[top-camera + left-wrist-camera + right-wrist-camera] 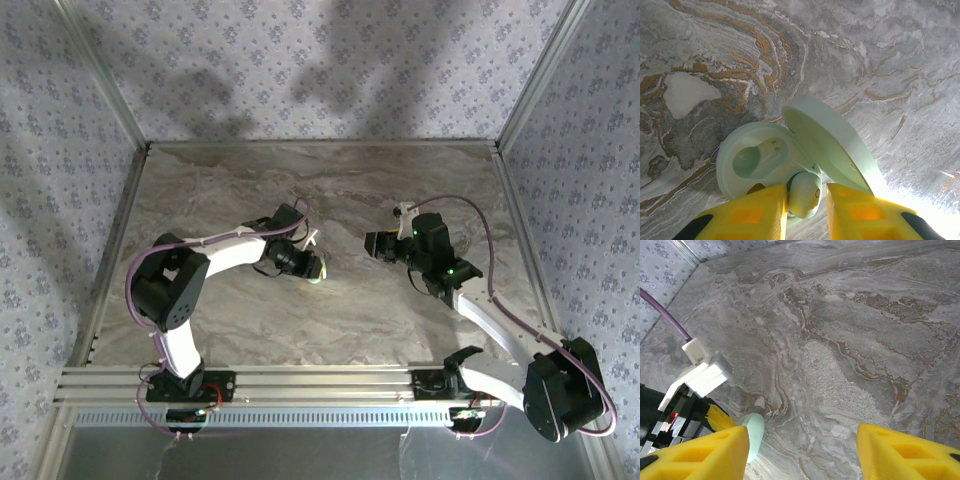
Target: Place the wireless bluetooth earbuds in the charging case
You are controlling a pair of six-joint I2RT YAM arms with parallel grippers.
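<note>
Insertion step in hand: left gripper (807,200) hangs over the open charging case (740,137), low centre of the left wrist frame, with 1 earbud (804,192) between its yellow fingers (760,210), right at the lower socket. The earbud touches the left-hand finger, but a thin gap shows at the other, so I cannot tell whether it is pinched or let go. Second socket (747,160), left of centre, is empty, with 2 small brown contact dots showing. Lid (830,145) is swung open toward the right of the frame, tilted, close beside the fingers. Judgement: 1 bud about seated. The next move calls for a straight lift clear, without dragging the bud out or knocking the lid. Right gripper (804,435) is released, jaws wide with nothing between. It sits near the case, a pale edge of which shows at lower left of the right wrist frame, beside a white connector (702,372) and purple cable (665,315). On the marbled table (850,340), the tilted lid looks the likeliest obstacle.
</note>
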